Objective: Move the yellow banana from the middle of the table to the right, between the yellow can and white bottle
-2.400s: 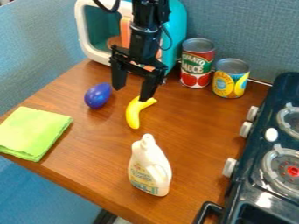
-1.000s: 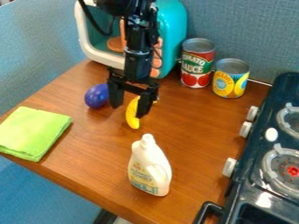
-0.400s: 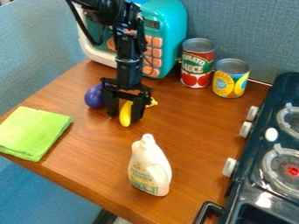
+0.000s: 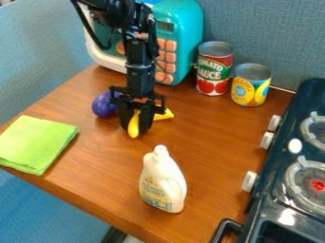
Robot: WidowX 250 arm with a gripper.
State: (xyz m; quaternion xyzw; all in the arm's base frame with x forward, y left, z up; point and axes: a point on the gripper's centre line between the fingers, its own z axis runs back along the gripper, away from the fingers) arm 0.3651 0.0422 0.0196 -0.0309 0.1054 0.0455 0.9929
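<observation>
The toy banana [image 4: 133, 126] is gripped from both sides by the hand [image 4: 136, 128] down at the counter [image 4: 213, 142], apparently so its curved body is held steady. The purple egg-shaped toy [image 4: 102, 105] is placed just beside.

A yellow banana [image 4: 134, 130] is on the brown wooden table [image 4: 213, 137], between the fingers of the black robot hand [image 4: 136, 126]. A purple egg-shaped toy [image 4: 103, 105] is close to the hand, and a green cloth [image 4: 37, 142] lies farther out on that side. A white bottle [image 4: 163, 182] stands in front of the hand, a toy microwave [image 4: 185, 50] behind it, and a red can [image 4: 214, 71] and a yellow can [image 4: 251, 88] across from the egg-shaped toy.
</observation>
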